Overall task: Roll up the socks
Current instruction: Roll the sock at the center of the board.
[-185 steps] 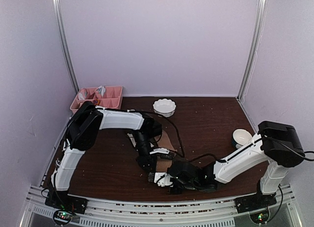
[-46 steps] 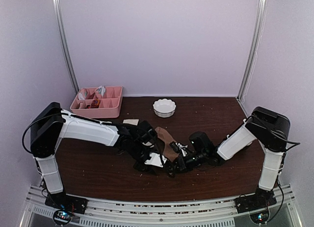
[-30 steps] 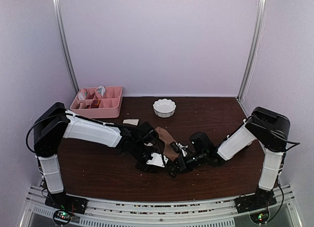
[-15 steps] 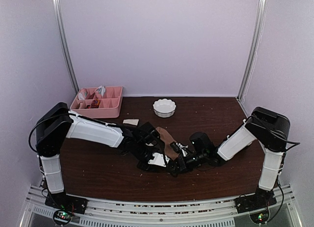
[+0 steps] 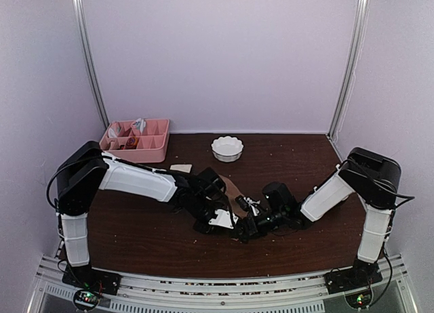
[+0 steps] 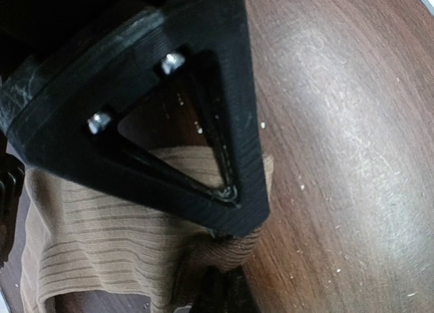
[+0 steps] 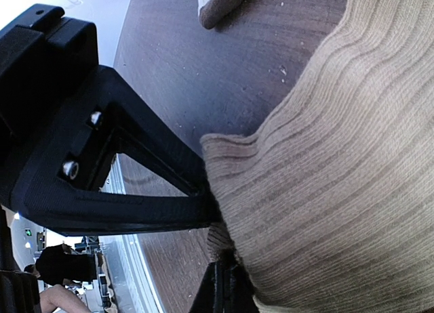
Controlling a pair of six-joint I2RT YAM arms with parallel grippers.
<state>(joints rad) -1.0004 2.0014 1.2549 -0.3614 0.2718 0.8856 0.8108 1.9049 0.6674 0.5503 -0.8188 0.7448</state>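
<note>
The left gripper (image 6: 227,257) pinches a fold of the tan sock (image 6: 102,232) lying under its fingers; the right gripper (image 7: 218,251) pinches its edge.

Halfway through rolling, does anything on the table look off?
Nothing spilled or damaged. Both the left tool and right tool are shut on the tan sock, which is bunched, not neatly rolled. A small cream piece, probably the other sock, lies apart beyond the left arm.

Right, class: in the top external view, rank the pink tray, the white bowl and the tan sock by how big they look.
1. Pink tray, clearly largest.
2. White bowl.
3. Tan sock. It is partly hidden, so bowl versus sock is unsure.
</note>
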